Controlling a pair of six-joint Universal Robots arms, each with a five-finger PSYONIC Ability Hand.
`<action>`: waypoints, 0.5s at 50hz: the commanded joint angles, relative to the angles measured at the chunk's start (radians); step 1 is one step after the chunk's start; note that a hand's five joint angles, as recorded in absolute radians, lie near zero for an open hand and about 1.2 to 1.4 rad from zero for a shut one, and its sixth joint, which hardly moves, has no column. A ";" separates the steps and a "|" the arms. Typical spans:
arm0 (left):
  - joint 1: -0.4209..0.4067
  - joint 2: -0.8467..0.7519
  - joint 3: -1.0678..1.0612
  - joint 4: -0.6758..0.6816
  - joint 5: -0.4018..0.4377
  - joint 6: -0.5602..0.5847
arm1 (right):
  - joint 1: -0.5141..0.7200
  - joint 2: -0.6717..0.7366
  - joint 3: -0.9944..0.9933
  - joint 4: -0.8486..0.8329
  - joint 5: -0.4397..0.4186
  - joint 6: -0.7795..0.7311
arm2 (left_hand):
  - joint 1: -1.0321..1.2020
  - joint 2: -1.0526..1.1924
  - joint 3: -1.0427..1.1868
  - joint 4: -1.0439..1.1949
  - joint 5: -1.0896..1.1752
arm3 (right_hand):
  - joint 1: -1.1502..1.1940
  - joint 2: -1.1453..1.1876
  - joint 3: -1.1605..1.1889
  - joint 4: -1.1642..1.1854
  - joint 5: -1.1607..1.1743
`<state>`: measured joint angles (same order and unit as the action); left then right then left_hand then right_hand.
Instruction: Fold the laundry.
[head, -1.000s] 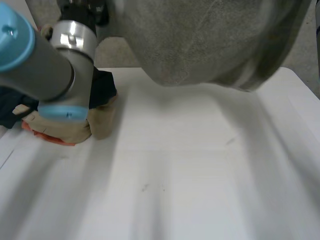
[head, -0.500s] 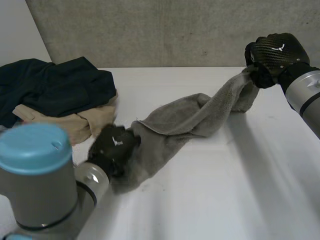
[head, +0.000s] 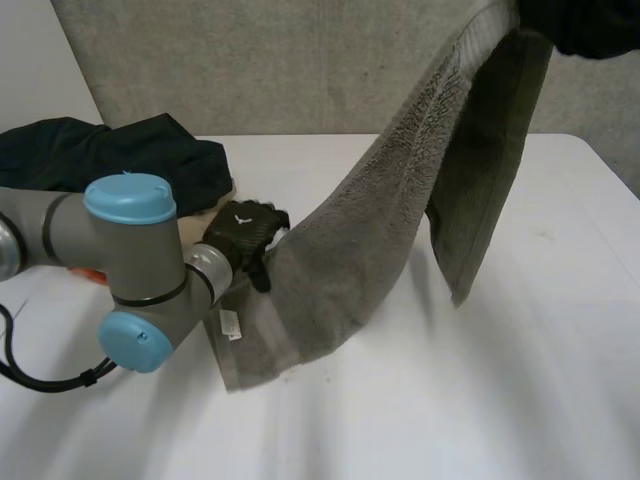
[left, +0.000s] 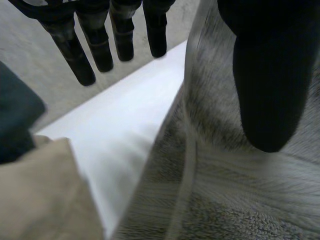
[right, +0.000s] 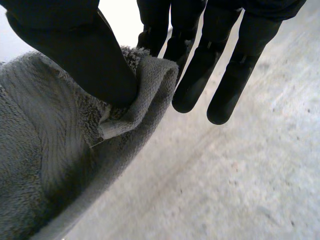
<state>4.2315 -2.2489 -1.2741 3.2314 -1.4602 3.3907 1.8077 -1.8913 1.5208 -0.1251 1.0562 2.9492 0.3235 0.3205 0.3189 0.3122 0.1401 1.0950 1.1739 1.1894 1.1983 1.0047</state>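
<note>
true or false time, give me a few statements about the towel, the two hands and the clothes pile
1. The right hand holds one end of the grey towel high above the table. True.
2. The towel lies folded flat on the table. False: it slopes down from the right hand, and only its lower end rests on the table.
3. A dark blue garment lies on a beige garment behind the left arm. True.
4. The left hand is clear of the towel. False: it touches the towel's lower end, its thumb lying on the cloth.
</note>
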 joint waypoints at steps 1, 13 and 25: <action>0.007 -0.051 0.044 -0.042 0.060 -0.062 | -0.085 -0.028 -0.008 0.010 -0.031 0.056 | 0.963 0.966 0.967 0.974 0.972 | 0.301 0.222 0.207 0.198 0.217; 0.094 0.222 -0.062 -0.042 -0.017 -0.068 | -0.334 0.263 -0.060 0.171 -0.064 -0.051 | 1.073 1.076 1.077 1.084 1.082 | 0.301 0.222 0.207 0.198 0.217; 0.104 0.131 0.001 -0.091 -0.028 0.197 | -0.226 0.671 -0.295 0.389 0.275 -0.464 | 1.073 1.076 1.077 1.084 1.082 | 0.301 0.222 0.207 0.198 0.217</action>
<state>4.3356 -2.0119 -1.3338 3.1542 -1.4792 3.4217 1.5012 -1.3959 1.3447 0.2181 1.1330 2.6429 1.1734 1.1953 1.1874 1.1972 0.9640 1.0950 1.1779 1.1937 1.1984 1.0048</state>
